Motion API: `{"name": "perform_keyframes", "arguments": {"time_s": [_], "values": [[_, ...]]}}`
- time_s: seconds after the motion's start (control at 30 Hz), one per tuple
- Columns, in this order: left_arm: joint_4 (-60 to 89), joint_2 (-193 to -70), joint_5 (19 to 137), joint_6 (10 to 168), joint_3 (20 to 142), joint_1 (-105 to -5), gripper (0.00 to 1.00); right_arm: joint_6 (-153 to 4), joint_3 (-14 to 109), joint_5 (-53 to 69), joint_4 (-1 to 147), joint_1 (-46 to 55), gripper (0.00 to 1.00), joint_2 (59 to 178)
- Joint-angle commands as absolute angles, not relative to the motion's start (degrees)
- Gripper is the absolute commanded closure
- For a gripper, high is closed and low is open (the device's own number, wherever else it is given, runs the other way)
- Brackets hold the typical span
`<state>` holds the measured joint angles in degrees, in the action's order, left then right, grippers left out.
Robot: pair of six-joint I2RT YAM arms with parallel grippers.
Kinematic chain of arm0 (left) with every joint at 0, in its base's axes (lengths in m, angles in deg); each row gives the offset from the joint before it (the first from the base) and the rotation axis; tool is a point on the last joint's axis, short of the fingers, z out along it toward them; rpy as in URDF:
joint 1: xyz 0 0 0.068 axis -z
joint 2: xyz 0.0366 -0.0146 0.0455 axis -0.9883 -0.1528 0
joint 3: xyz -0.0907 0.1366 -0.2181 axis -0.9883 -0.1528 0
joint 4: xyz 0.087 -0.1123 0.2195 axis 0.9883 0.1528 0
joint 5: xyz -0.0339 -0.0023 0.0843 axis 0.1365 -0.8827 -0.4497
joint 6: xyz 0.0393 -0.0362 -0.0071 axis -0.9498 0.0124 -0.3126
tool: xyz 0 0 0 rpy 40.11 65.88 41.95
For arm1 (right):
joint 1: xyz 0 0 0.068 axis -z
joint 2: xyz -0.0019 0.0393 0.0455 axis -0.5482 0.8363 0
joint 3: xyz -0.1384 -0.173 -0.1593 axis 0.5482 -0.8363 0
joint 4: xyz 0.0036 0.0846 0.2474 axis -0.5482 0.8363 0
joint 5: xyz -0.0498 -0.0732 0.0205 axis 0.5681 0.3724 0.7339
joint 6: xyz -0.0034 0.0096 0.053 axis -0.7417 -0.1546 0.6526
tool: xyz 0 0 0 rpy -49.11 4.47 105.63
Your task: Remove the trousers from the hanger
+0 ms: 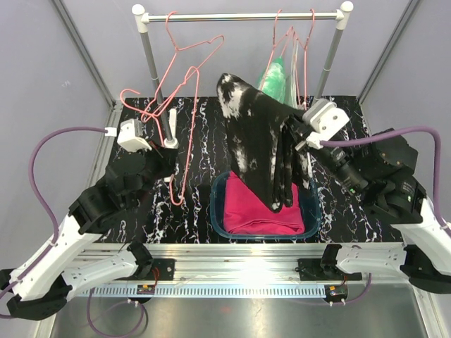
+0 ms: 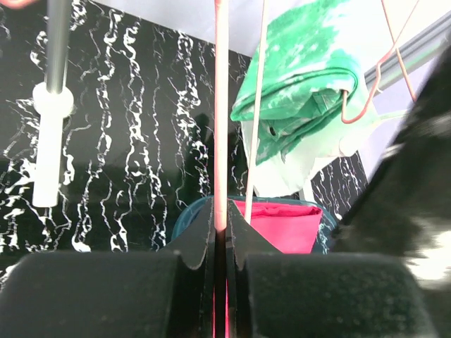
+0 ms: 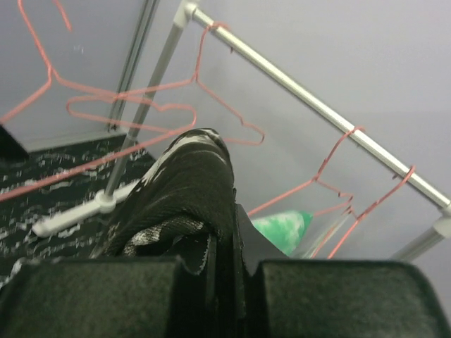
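Observation:
My right gripper (image 1: 294, 130) is shut on the black trousers with white splashes (image 1: 257, 144) and holds them in the air above a teal bin (image 1: 217, 211). In the right wrist view the fabric (image 3: 184, 189) bunches over the jaws (image 3: 229, 239). The magenta trousers (image 1: 261, 211) lie in the bin. The green-and-white tie-dye trousers (image 1: 276, 79) hang on a pink hanger at the rail's right end; they also show in the left wrist view (image 2: 303, 91). My left gripper (image 1: 169, 163) is shut on the wire of an empty pink hanger (image 2: 221, 105), off the rail.
The clothes rack's rail (image 1: 239, 15) spans the back, its left post (image 1: 153, 70) standing just behind my left gripper. Another empty pink hanger (image 1: 197, 46) hangs on the rail at left. Grey walls close in both sides.

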<state>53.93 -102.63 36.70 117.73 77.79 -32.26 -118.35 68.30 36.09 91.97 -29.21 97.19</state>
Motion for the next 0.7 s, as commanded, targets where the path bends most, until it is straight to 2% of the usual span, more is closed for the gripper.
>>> {"name": "perform_keyframes", "arguments": {"time_s": [0.0,0.27,0.67], "values": [[51.5,-100.9,33.3,116.2,78.7,-32.1,1.0,-116.5,64.1,38.3,91.7,-29.2,1.0,91.0],[52.3,-100.6,31.6,114.0,80.1,-32.1,1.0,-113.2,51.7,42.1,99.4,-29.1,1.0,82.1],[51.3,-101.6,32.7,112.4,79.4,-32.2,1.0,-116.7,38.8,60.2,99.9,-29.1,1.0,72.1]]}}
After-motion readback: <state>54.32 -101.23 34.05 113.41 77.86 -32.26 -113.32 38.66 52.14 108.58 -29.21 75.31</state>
